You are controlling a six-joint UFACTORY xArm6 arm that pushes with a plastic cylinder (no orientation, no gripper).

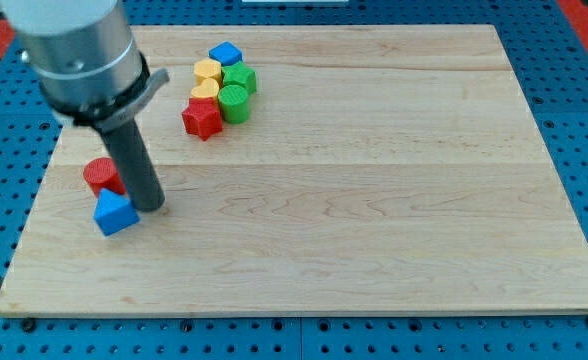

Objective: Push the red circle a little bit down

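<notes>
The red circle [100,175] lies near the board's left edge. A blue triangle [115,212] sits just below it, touching or nearly touching. My dark rod comes down from the view's top left, and my tip [151,206] rests on the board just right of the blue triangle and below-right of the red circle. The rod hides part of the red circle's right side.
A cluster sits at the upper middle-left: a blue block [225,53], two yellow blocks [207,71] [205,89], two green blocks [240,78] [234,102] and a red star [202,117]. The wooden board [374,200] lies on a blue pegboard.
</notes>
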